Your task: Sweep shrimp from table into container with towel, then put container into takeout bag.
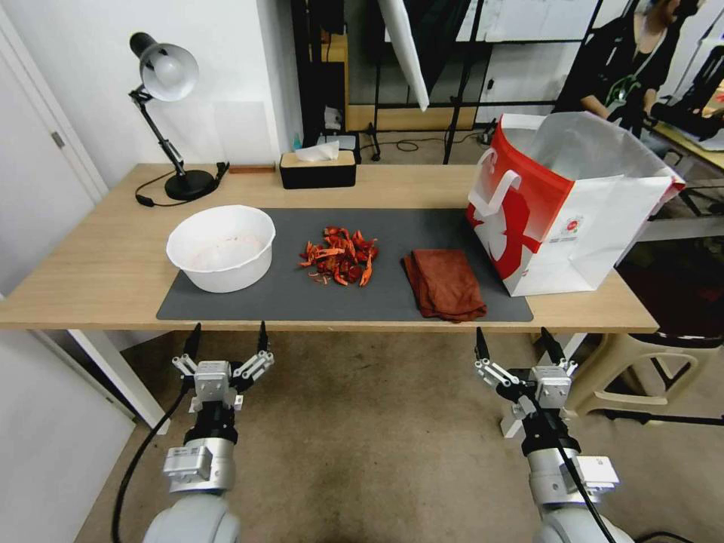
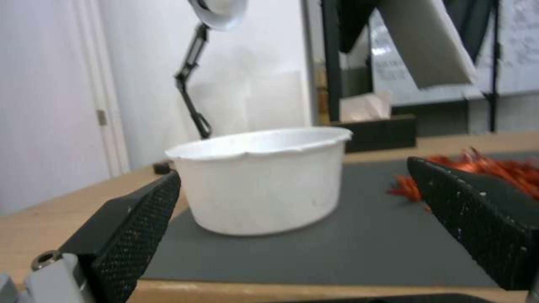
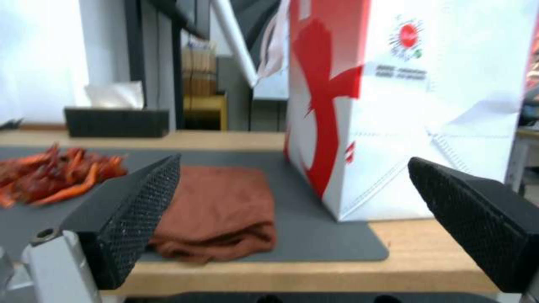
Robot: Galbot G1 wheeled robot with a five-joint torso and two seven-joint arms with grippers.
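Both sets of jaws, left (image 1: 225,341) and right (image 1: 518,345), hang wide apart and hold nothing in front of the tabletop (image 1: 98,264) edge, with the towel (image 1: 445,283) just ahead of the right jaws, so a bad wipe could push shrimp (image 1: 339,256) past the bowl (image 1: 222,247).

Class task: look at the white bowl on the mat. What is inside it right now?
The container holds no shrimp, only faint pink staining; the shrimp lie beside it on the mat. Its near inner wall is hidden by the rim.
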